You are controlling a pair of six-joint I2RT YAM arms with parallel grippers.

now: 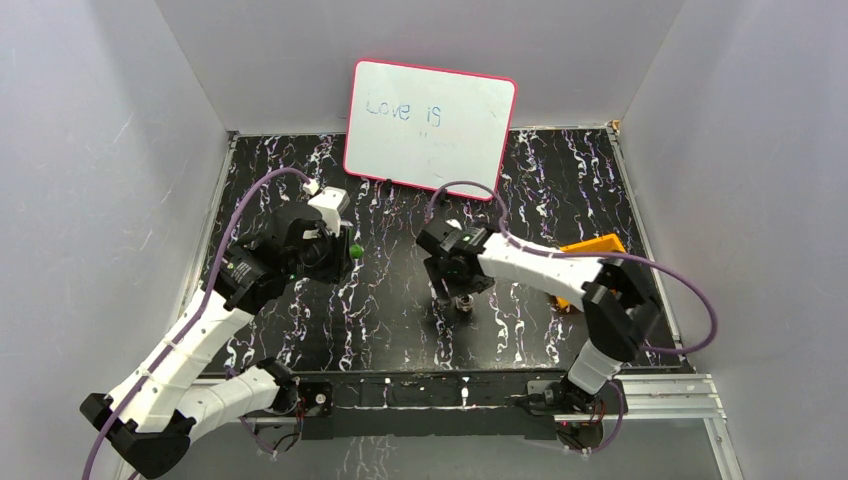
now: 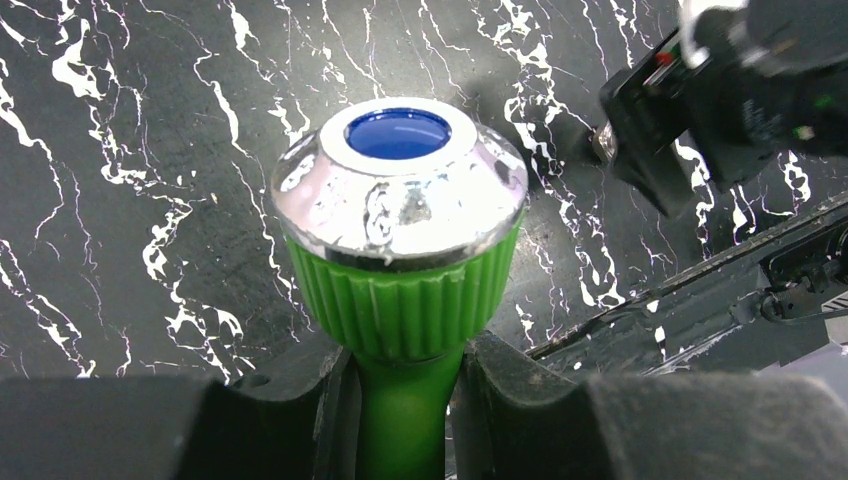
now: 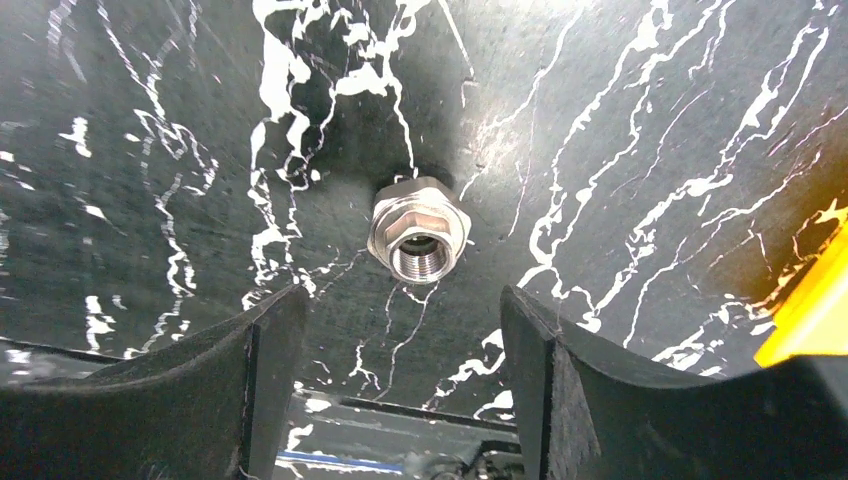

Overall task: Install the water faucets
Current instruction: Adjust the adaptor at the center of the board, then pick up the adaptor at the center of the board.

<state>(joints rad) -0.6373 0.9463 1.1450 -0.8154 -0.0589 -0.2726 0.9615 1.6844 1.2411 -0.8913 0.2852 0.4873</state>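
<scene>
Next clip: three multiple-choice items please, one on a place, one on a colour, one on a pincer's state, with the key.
1. Where is the metal fitting? A) in the left pincer B) on the table below the right pincer C) screwed onto the green tap
2. The knob has a centre that is: A) red B) blue C) yellow
3. The right pincer is: A) open, empty B) shut on the fitting C) shut, empty
Key: 1B, it stands bare on the table; 2B, a blue disc in a silver rim; 3A, jaws apart, touching nothing.
</scene>
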